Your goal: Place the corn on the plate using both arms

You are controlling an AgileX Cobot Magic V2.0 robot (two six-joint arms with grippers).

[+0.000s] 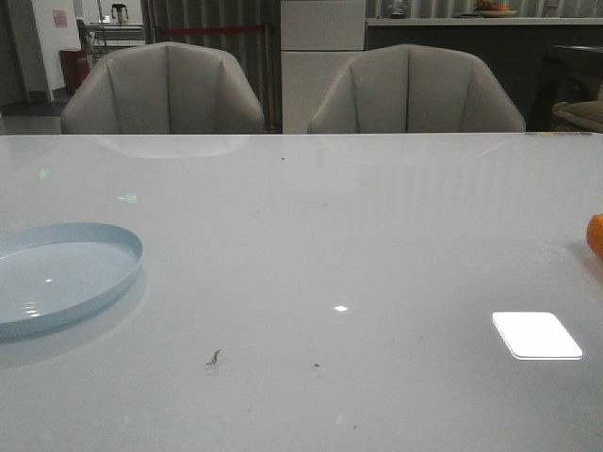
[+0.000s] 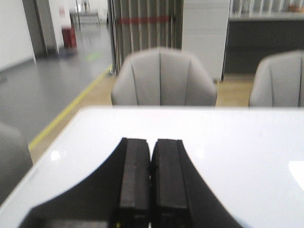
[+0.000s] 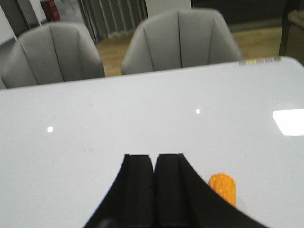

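The pale blue plate point(image 1: 66, 268) lies on the white table at the left edge of the front view, partly cut off. Only an orange end of the corn point(image 1: 595, 235) shows at the far right edge of that view. In the right wrist view the corn point(image 3: 223, 188) lies on the table just beside my right gripper point(image 3: 154, 159), partly hidden behind its finger. The right gripper is shut and empty. My left gripper point(image 2: 152, 142) is shut and empty above bare table. Only the right gripper shows in the front view.
The white glossy table point(image 1: 320, 245) carries light reflections and a few small specks point(image 1: 214, 357). Two grey chairs point(image 1: 165, 89) point(image 1: 415, 89) stand behind its far edge.
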